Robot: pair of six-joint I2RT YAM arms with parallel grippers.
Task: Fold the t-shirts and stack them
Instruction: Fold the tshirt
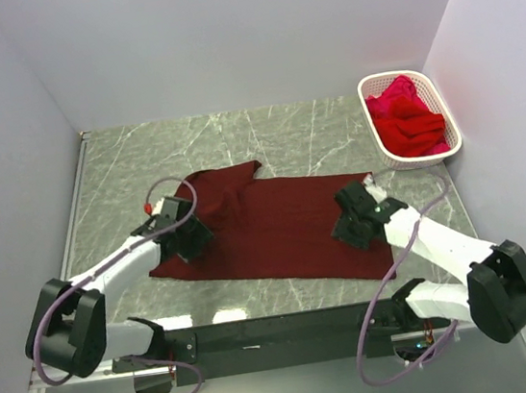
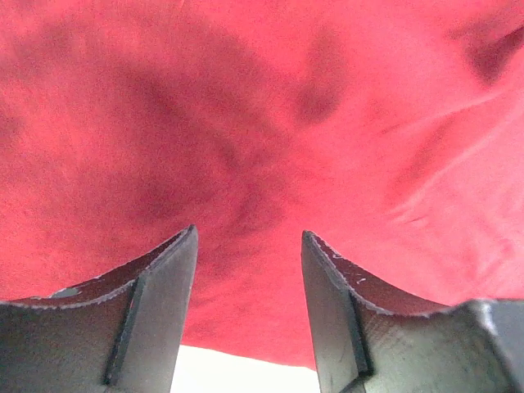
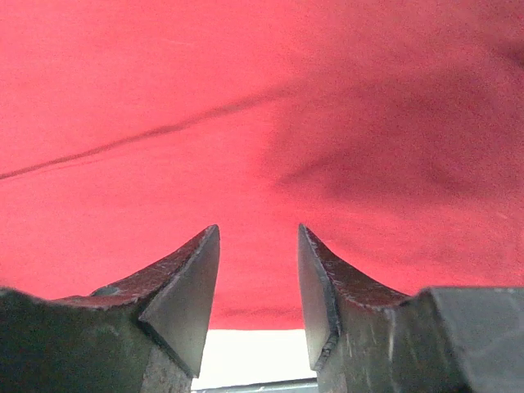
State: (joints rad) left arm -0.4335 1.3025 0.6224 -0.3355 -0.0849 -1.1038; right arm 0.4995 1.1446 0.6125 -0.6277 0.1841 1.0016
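A dark maroon t-shirt (image 1: 267, 225) lies spread on the marble table. My left gripper (image 1: 194, 237) is over its left part, open and empty; in the left wrist view (image 2: 250, 237) red cloth (image 2: 270, 123) fills the frame beyond the fingers. My right gripper (image 1: 354, 228) is over the shirt's right part, open and empty; the right wrist view (image 3: 259, 233) shows the cloth (image 3: 246, 106) with a seam line. Brighter red t-shirts (image 1: 408, 119) lie bunched in the white basket (image 1: 382, 147) at the back right.
The basket stands against the right wall. Walls close in the table (image 1: 235, 132) on the left, back and right. A black bar (image 1: 281, 330) with the arm bases runs along the near edge.
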